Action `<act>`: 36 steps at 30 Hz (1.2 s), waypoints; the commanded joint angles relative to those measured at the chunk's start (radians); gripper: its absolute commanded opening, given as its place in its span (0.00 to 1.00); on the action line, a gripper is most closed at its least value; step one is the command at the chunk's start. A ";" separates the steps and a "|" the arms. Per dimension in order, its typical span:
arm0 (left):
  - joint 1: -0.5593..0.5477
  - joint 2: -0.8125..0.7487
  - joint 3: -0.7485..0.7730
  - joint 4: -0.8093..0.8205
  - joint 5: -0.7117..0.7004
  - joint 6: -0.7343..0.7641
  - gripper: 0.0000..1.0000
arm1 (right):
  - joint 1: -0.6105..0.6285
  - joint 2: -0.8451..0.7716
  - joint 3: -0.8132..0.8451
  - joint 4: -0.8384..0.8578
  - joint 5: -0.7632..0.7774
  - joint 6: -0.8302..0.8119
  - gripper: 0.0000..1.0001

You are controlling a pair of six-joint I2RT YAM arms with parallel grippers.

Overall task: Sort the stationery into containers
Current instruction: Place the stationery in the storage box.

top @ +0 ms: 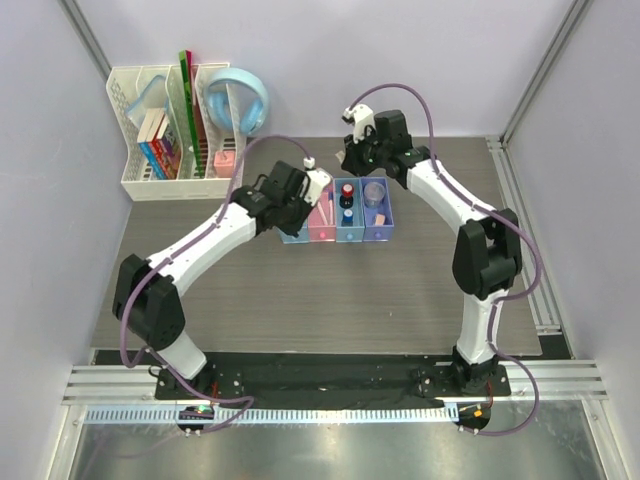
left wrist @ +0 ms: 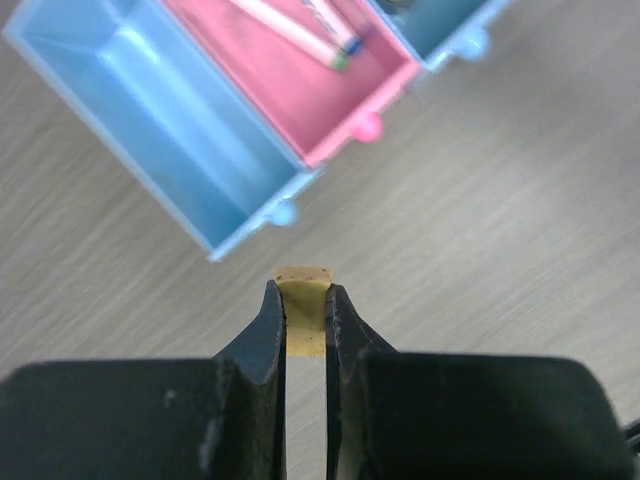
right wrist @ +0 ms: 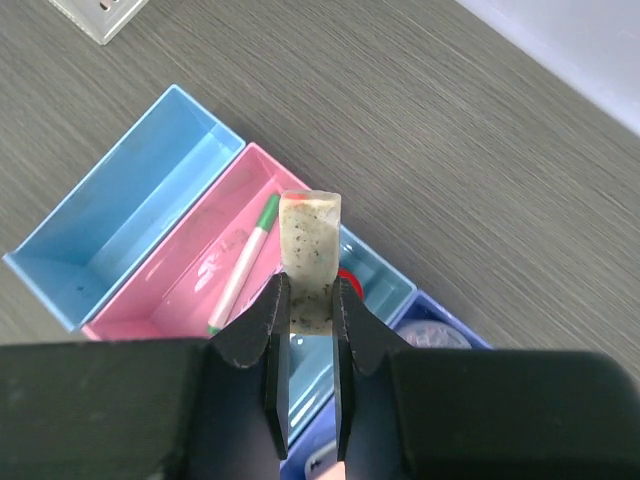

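Grey woodgrain table (top: 300, 290), left end effector (left wrist: 303, 297) pinching tan eraser (left wrist: 304, 279), right end effector (right wrist: 311, 290) gripping speckled eraser (right wrist: 310, 235)

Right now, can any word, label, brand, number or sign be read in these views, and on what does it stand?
No text can be read.
The book spines in the white organizer are too small to read.
The bins, the tan eraser and the speckled eraser show no lettering.

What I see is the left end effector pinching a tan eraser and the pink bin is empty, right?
Not quite. The left end effector does pinch the tan eraser, but the pink bin holds pens, as the left wrist view shows.
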 commanded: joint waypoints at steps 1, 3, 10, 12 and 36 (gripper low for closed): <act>0.070 -0.055 0.021 0.138 -0.037 0.013 0.00 | 0.019 0.061 0.113 0.070 -0.021 0.064 0.01; 0.095 -0.062 -0.023 0.192 -0.045 0.003 0.00 | 0.023 0.104 0.150 0.065 -0.041 0.071 0.01; 0.153 0.006 -0.153 0.430 -0.065 -0.033 0.00 | 0.049 0.208 0.231 0.053 -0.061 0.122 0.01; 0.172 0.034 -0.142 0.435 -0.020 -0.053 0.00 | 0.056 0.228 0.242 0.053 -0.070 0.133 0.01; 0.188 0.127 -0.074 0.460 0.035 -0.129 0.38 | 0.121 0.392 0.406 0.030 -0.136 0.157 0.01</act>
